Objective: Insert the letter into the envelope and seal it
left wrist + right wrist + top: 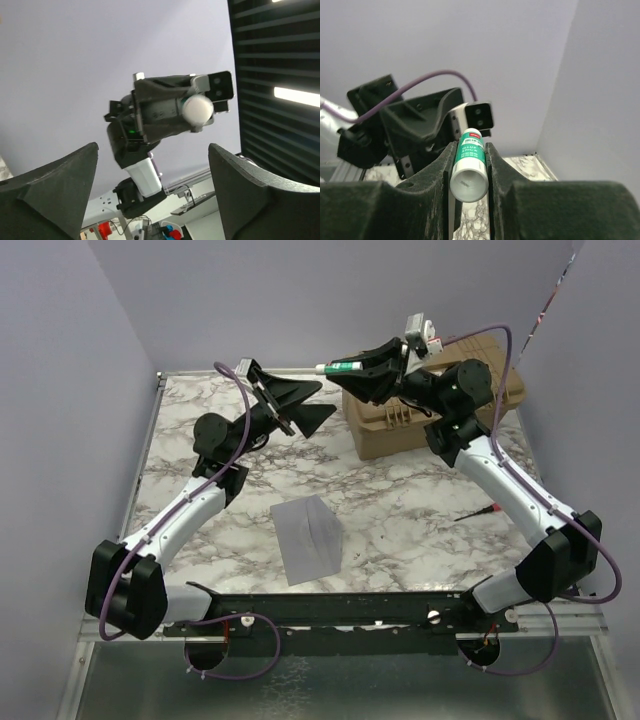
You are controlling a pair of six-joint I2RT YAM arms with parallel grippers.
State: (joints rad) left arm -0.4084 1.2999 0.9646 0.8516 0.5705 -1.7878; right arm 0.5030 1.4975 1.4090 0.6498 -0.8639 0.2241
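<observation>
The blue-grey envelope lies flat on the marble table, in front of and between the arms. The tan letter is not in view. My right gripper is raised at the back and shut on a green-and-white glue stick that points left. The right wrist view shows the glue stick clamped between the fingers. My left gripper is raised, open and empty, and faces the glue stick's tip. In the left wrist view the stick's white end shows in the right gripper, above my open left gripper.
A tan toolbox stands at the back right under the right gripper. A small red-handled tool lies on the table at the right. Lilac walls close in the back and both sides.
</observation>
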